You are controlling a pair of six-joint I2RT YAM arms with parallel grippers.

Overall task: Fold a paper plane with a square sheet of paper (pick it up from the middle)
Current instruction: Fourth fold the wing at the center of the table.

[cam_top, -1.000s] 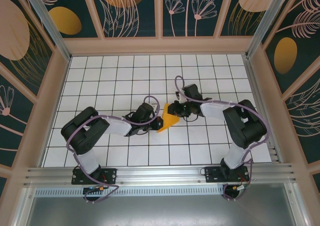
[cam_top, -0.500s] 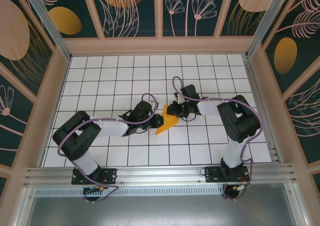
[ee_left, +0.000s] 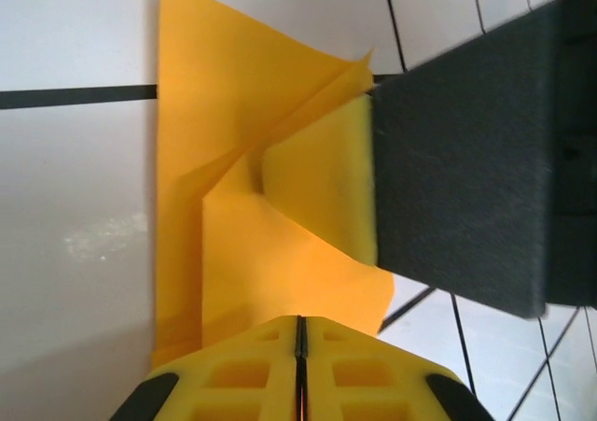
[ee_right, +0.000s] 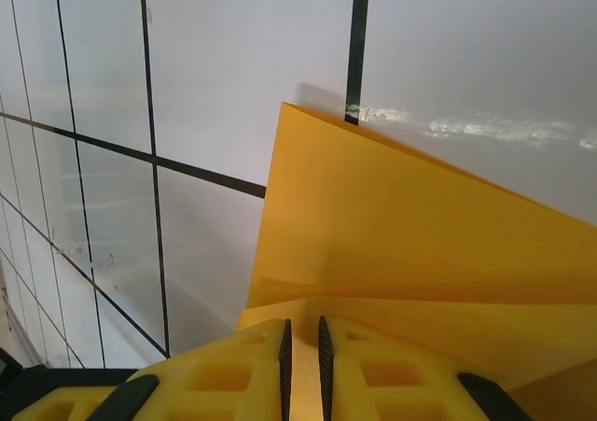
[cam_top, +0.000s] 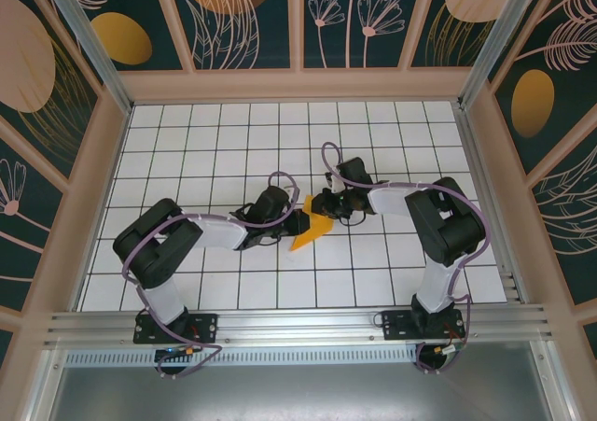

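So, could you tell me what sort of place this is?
Probably a robot test cell: white gridded table, patterned wall panels boxing it in, left arm and right arm mounted on an aluminium rail.

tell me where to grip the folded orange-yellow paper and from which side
Likely a stacked folded edge, entered edge-on from the side, with the fingers level with the white grid table. The folded orange-yellow paper sheet is thin, and its creased flaps stand up off the surface, offering edges to pinch. The left tool and right tool slant down to it instead, from opposite sides.
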